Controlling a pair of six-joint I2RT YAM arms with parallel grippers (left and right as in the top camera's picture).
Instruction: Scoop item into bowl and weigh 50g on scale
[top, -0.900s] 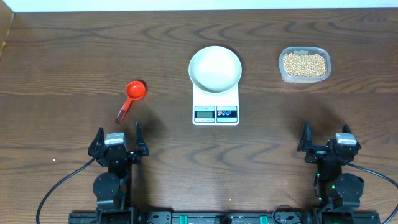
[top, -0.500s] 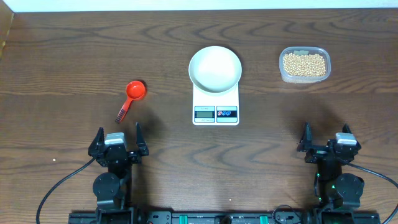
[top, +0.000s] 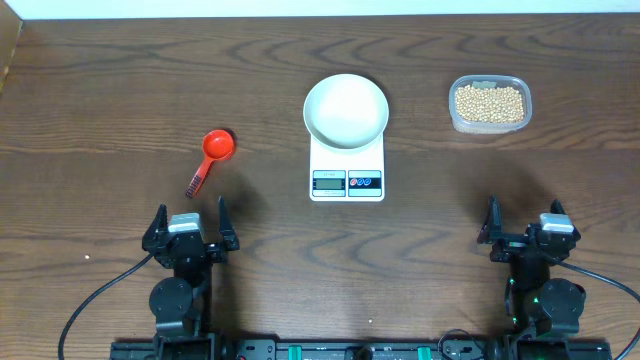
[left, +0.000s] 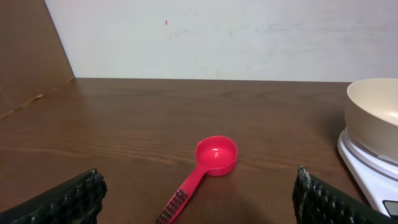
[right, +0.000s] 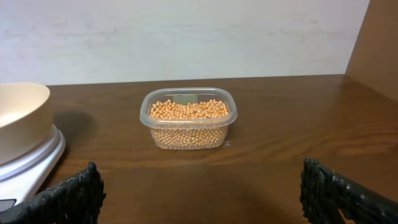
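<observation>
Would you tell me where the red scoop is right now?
In the overhead view the red scoop lies left of the scale, just ahead of the left tool.

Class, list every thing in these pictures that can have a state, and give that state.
scale: carrying the bowl; display unreadable.
bowl: empty, upright.
tub: lidless, nearly full of beans.
scoop: empty, lying unheld.
left gripper: jaws open, holding nothing.
right gripper: jaws open, holding nothing.
</observation>
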